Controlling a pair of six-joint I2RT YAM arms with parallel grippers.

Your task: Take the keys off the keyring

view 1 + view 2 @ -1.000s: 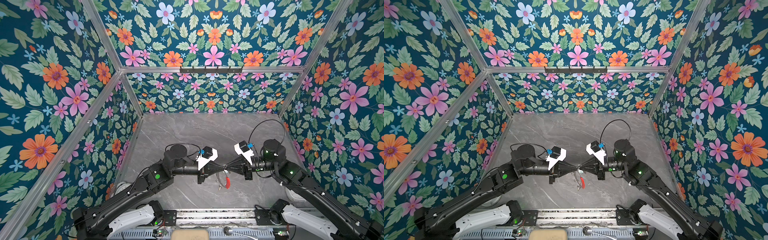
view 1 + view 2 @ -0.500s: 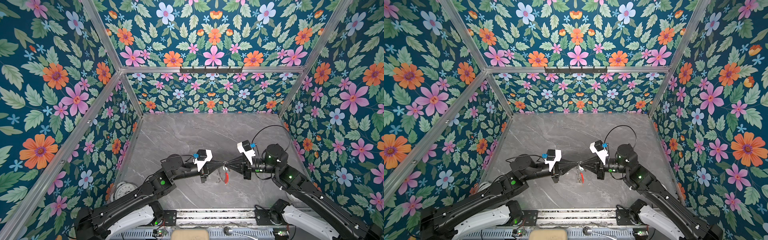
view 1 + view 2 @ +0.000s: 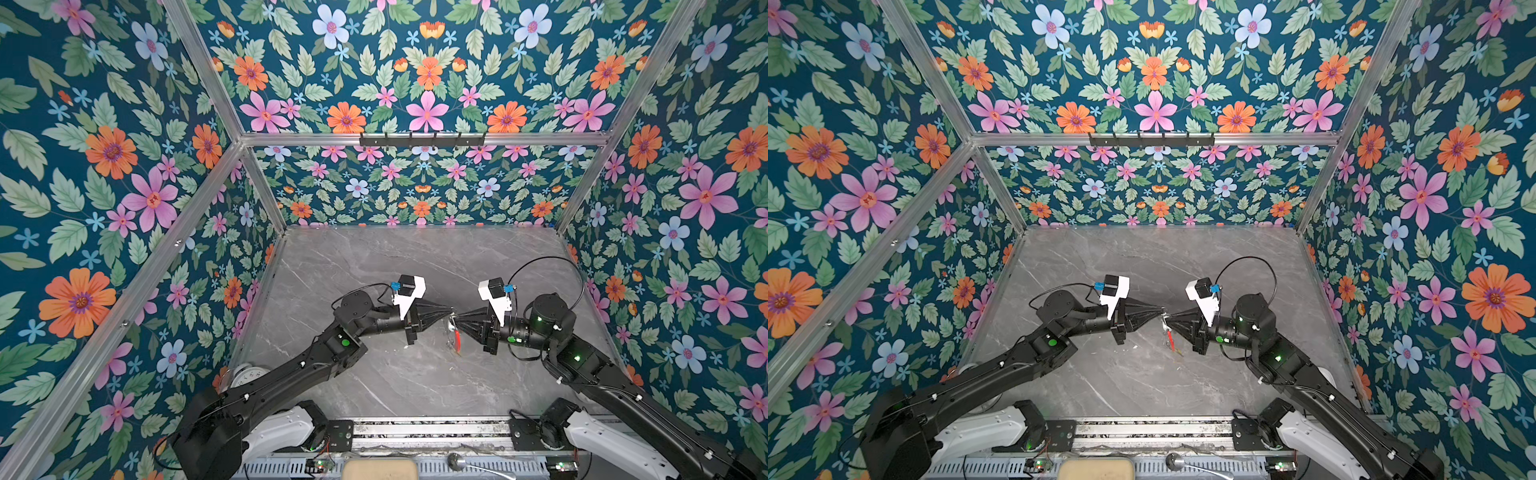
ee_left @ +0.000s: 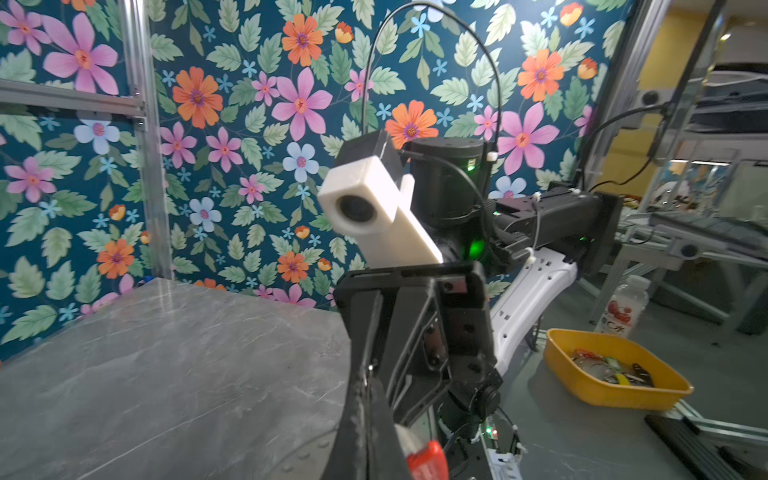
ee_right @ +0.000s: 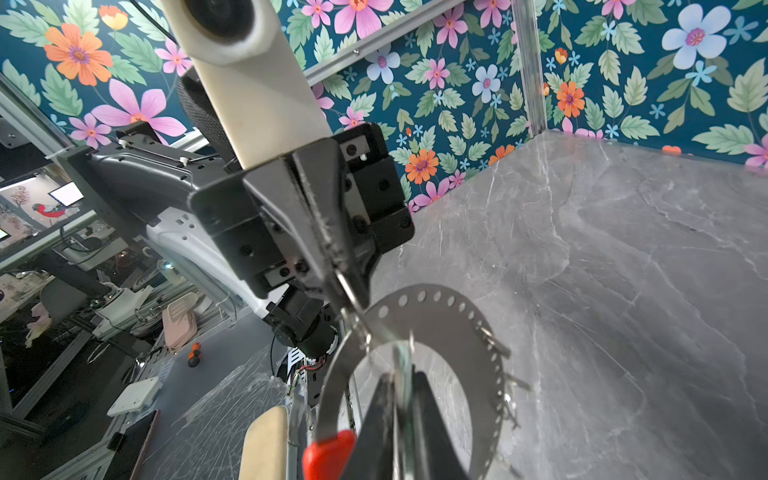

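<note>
Keyring (image 5: 440, 322): grey C-shaped band, pierced along its rim, with a red section (image 5: 328, 455) at one end.
Location: in the air above the middle of the counter (image 3: 374, 257), between two arms that meet tip to tip. It hangs down from the tips, edge-on in both top views, the red section showing just near of them.
Left gripper (image 5: 353, 299): reaches in from the left, jaws closed on a small wire ring (image 5: 347, 287) at the band's outer rim.
Right gripper (image 5: 401, 380): reaches in from the right, jaws astride a thin pale strip at the inner rim, opposite the left tips. Clamped or parted, I cannot tell.
Keys: small metal pieces (image 5: 513, 384) dangle along the rim away from both tips, too small to name.
Bearing: both tips sit at the same top stretch, neither arm nearer. Any pull apart, I judge, runs left-right across the hanging length.
</note>
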